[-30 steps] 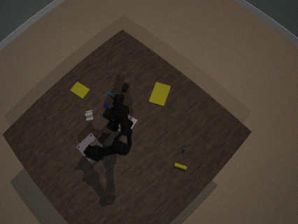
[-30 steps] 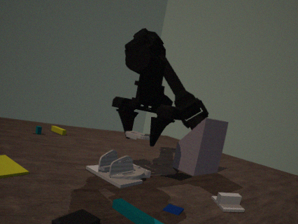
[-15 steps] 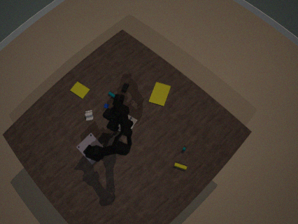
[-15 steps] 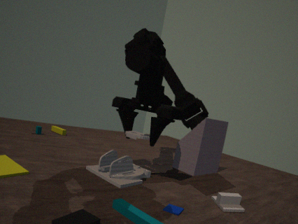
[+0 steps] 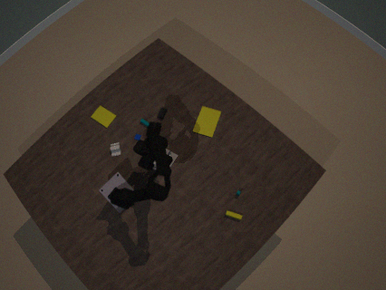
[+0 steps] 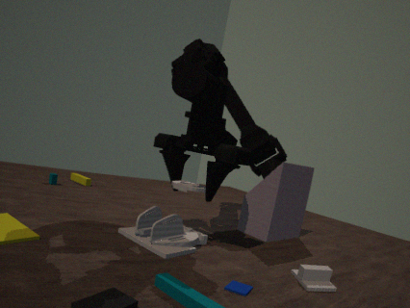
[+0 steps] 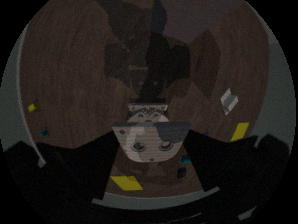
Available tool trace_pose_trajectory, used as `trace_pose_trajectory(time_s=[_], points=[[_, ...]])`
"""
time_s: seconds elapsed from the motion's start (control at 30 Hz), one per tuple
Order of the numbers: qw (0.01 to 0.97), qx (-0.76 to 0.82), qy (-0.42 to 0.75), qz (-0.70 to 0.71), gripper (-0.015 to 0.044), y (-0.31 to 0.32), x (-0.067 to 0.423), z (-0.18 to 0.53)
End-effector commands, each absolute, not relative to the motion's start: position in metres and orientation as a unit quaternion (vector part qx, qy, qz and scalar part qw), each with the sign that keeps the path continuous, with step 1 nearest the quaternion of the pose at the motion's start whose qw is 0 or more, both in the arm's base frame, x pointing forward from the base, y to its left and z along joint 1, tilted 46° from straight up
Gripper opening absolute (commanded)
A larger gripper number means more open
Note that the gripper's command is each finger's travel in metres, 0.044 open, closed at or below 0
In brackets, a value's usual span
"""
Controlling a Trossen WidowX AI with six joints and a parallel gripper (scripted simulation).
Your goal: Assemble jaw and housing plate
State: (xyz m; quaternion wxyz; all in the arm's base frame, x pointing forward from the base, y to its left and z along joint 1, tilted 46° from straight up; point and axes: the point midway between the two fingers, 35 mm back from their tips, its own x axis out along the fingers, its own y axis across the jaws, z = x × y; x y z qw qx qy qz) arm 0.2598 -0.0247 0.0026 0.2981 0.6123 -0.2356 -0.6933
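My gripper (image 6: 192,185) hangs above the table, shut across a flat light housing plate (image 6: 189,186) that sits level between the two dark fingers. In the wrist view the plate (image 7: 149,139) fills the gap between the fingers and shows small dark holes. The white base (image 6: 161,241) lies below and to the front left of the gripper. Two grey jaws (image 6: 161,225) stand on it side by side. From above, the arm (image 5: 154,149) covers most of the base (image 5: 171,156). The plate is well clear of the jaws.
A grey wedge block (image 6: 276,202) stands right of the base, close to the arm. A small white block (image 6: 314,277), a blue tile (image 6: 239,288), a teal bar (image 6: 185,291) and a black block (image 6: 103,299) lie in front. Yellow pads (image 5: 207,120) (image 5: 103,116) lie farther off.
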Motion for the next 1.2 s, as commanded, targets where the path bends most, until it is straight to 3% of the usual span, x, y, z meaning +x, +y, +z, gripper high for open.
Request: trace_pose_trajectory(time_s=[0.0,1.17], points=[[0.3,0.612,-0.236,-0.693,0.0351,-0.028,0.26,-0.001],[0.301,0.611,-0.237,-0.693,0.0351,-0.068,0.255,-0.039]])
